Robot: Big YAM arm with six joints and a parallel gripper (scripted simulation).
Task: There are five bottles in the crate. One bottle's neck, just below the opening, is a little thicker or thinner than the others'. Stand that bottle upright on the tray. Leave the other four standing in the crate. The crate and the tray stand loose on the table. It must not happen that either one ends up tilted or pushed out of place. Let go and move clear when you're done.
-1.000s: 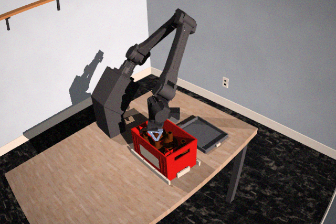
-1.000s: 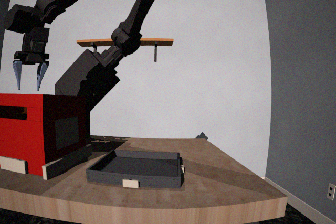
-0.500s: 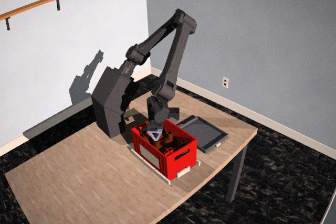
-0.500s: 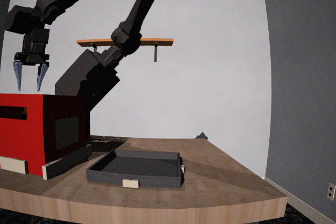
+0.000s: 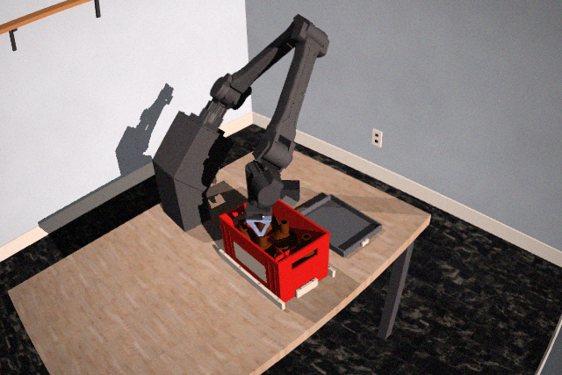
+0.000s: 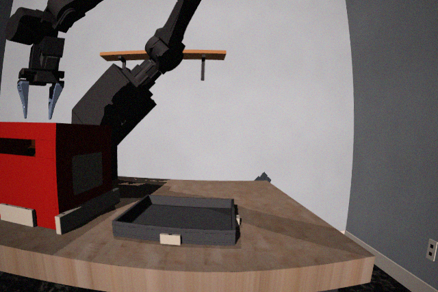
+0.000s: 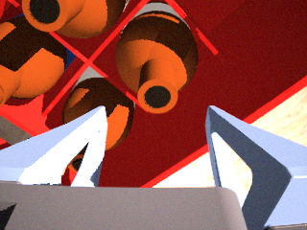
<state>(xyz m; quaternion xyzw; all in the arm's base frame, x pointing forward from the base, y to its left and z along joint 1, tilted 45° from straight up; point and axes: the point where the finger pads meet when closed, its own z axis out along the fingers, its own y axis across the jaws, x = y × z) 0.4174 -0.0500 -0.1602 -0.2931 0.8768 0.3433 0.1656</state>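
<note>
The red crate (image 5: 277, 250) stands on the table and holds several brown bottles (image 5: 284, 234) in its divided cells. My gripper (image 6: 37, 113) hangs open and empty just above the crate's rim, fingers pointing down. In the wrist view the fingertips frame one brown bottle (image 7: 156, 57) standing below them, its open neck (image 7: 157, 96) between the fingers but well beneath them. The grey tray (image 6: 178, 219) lies empty beside the crate.
The arm's dark base block (image 5: 185, 171) stands behind the crate. Pale stop blocks (image 5: 306, 288) lie along the crate's foot, and one (image 6: 170, 239) at the tray's front. The table edge (image 5: 408, 234) is close beyond the tray. A wooden shelf (image 5: 59, 8) hangs on the wall.
</note>
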